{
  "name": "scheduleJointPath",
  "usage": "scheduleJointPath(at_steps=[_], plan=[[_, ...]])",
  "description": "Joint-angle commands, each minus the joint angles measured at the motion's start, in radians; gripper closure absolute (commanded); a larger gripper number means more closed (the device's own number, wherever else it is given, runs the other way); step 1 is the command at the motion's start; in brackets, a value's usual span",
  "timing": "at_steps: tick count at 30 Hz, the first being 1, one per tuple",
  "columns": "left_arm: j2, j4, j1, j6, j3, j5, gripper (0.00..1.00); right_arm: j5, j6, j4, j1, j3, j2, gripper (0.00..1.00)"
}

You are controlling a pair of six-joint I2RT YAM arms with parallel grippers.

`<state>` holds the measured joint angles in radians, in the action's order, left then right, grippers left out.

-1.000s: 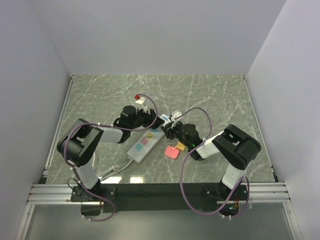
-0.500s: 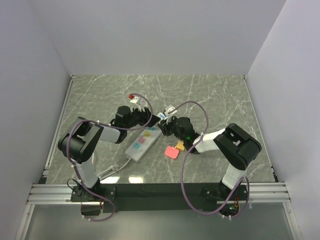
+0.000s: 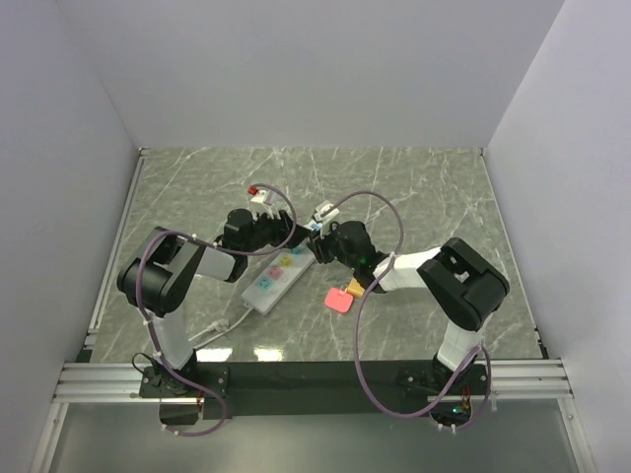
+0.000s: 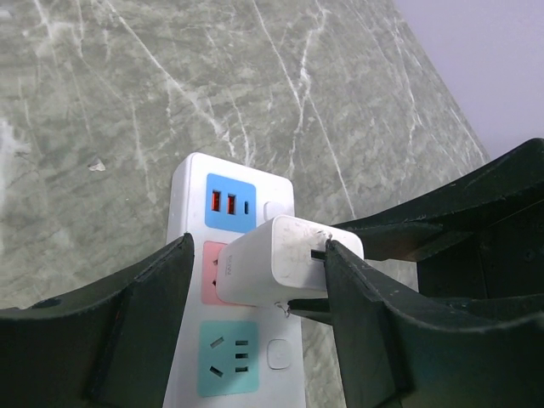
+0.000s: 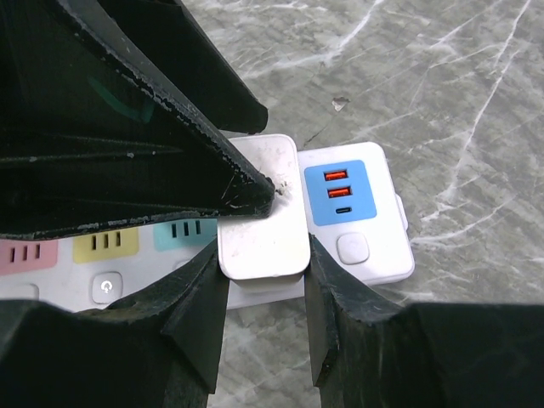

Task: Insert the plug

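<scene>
1. the white square plug block [image 4: 285,262] sits on the long white power strip [image 4: 188,189]. it is over the pink socket panel [image 4: 210,274], just beside the blue usb panel [image 4: 229,202] at the strip's end.
2. a teal socket panel [image 4: 228,361] comes next along the strip, on the plug's other side.
3. in the left wrist view the plug looks a little tilted on the strip. i cannot tell whether its pins are fully seated.
4. the right gripper [image 5: 265,255] is clamped on the plug, with its black fingers [image 5: 191,314] pressed against two opposite sides of the block.
5. the left gripper [image 4: 259,251] straddles the same plug from the opposite direction with its jaws apart.
6. one of its black fingers [image 4: 127,323] stands clear of the plug, with a strip of pink panel showing between them. the other finger overlaps the plug's far edge.
7. seen from above, the two grippers meet nose to nose over the usb end of the strip, near the middle of the grey-green marbled tabletop [image 3: 424,187].
8. a flat pink square piece [image 3: 338,302] lies on the table near the strip, with a small yellow-orange piece [image 3: 353,287] touching or just beside it.
9. the strip's white cord [image 3: 212,338] runs from its near end toward the left arm's base.
</scene>
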<state>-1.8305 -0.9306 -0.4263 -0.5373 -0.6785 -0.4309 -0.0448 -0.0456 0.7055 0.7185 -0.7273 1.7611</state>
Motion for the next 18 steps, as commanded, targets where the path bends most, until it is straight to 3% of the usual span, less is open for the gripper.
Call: scheduleJointPath(at_steps=[1, 12, 18], plan=[[-0.085, 0.248, -0.003, 0.074, 0.053, 0.015, 0.33, -0.041, 0.006, -0.058, 0.006, -0.072, 0.041, 1.0], [-0.092, 0.242, -0.003, 0.079, 0.054, 0.021, 0.33, -0.05, 0.041, -0.106, -0.022, -0.101, 0.084, 1.0], [0.042, 0.269, -0.003, 0.092, 0.043, 0.095, 0.17, 0.003, 0.09, -0.101, -0.037, -0.103, 0.071, 1.0]])
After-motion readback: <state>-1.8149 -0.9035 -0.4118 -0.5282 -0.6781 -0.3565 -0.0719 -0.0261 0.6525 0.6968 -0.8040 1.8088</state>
